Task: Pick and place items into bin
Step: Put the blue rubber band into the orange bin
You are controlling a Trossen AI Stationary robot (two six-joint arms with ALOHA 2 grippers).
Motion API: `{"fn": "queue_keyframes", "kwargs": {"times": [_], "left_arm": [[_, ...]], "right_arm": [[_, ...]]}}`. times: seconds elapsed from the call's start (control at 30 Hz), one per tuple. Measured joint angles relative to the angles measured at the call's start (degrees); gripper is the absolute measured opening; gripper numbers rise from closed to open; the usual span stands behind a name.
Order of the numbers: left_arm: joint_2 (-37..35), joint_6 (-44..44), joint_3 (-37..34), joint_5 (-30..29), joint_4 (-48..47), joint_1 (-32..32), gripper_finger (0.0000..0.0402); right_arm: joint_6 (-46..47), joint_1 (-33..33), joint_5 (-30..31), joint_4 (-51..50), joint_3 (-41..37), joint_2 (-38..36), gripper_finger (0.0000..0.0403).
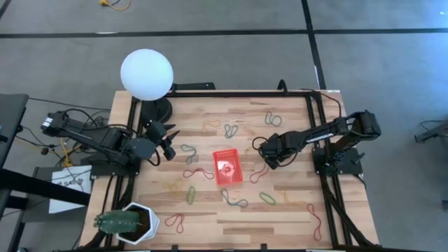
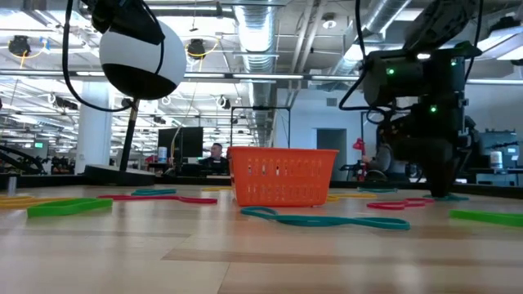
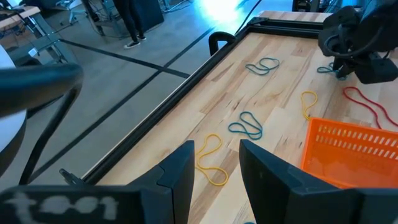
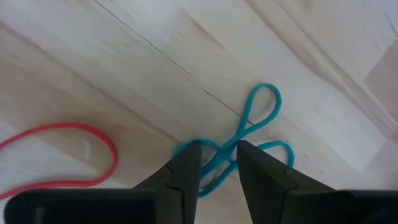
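The worktop (image 1: 280, 210) is carrying one red bin (image 1: 227, 167) at its centre, seemingly lying empty, though its floor is glary. Roughly fifteen rubber bands (image 1: 199, 173) are lying scattered around it. At three o'clock of the bin, the right pincer (image 4: 217, 168) is straddling a teal band (image 4: 249, 134), fingers parted, nothing grasped. At nine o'clock the left pincer (image 3: 214, 165) is hovering released.

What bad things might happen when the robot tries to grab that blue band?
1. The right hand stands over a twisted teal band lying flat on the table. The fingers are only slightly apart, so they might pinch just one strand, and it may slip out.
2. A red band lies close by and could get dragged along.
3. The red bin is small, so a dangling limp band might catch on its rim or fall outside.
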Motion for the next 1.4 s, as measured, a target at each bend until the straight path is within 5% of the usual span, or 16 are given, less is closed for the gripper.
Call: {"fn": "queue_keyframes", "kwargs": {"times": [0.13,0.33,0.53,0.87,1.1,1.4], "left_arm": [[0.0,0.0,0.0,0.0,0.0,0.0,0.0119],[0.0,0.0,0.0,0.0,0.0,0.0,0.0119],[0.0,0.0,0.0,-0.1,0.0,0.0,0.0119],[0.0,0.0,0.0,-0.2,0.0,0.0,0.0119],[0.1,-0.5,0.0,-0.1,0.2,0.0,0.0119],[0.4,-4.6,-0.6,7.1,-1.4,0.0,0.0119]], "right_arm": [[-2.5,-0.2,0.4,0.1,0.2,0.9,0.0092],[-5.2,0.1,1.8,0.9,0.2,-2.6,0.0011],[-9.6,3.7,4.4,3.8,5.0,-8.6,0.0003],[-34.4,13.8,0.9,44.2,9.2,-12.8,0.0002],[-39.2,15.3,1.8,53.4,10.2,-3.3,0.0001],[-42.4,13.1,3.2,50.2,16.5,9.2,0.0003]]}}
